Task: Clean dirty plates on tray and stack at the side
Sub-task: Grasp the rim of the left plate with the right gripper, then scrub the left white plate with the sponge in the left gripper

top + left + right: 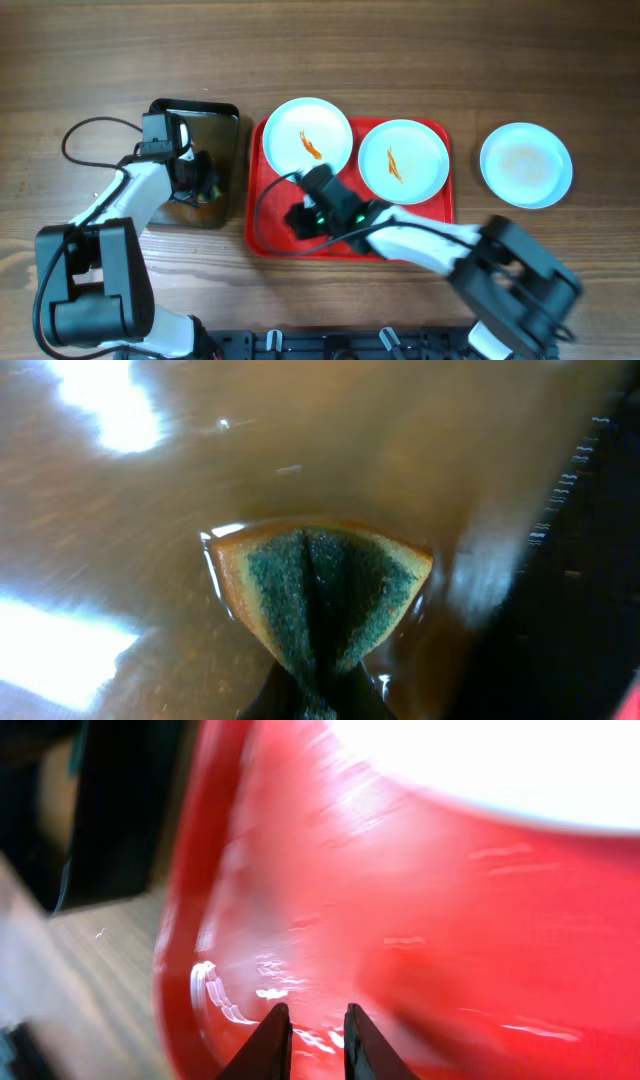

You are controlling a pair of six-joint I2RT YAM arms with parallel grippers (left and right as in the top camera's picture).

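Observation:
Two white plates with orange sauce smears, one on the left [322, 122] and one on the right [415, 170], lie on the red tray [268, 238]. A third white plate [526, 165], with only a faint stain, sits on the table to the right of the tray. My left gripper [200, 186] is shut on a green and yellow sponge [320, 595], pinched and folded over brown liquid; the fingers show in the left wrist view [320, 700]. My right gripper [300, 216] hangs low over the tray's front left corner [450, 950], its fingers [318, 1022] nearly together and empty.
The narrow black tray [226, 122] with brown liquid stands left of the red tray, and its wall shows in the right wrist view [110, 820]. The left plate's rim [500, 760] lies just beyond my right gripper. Cables trail from both arms.

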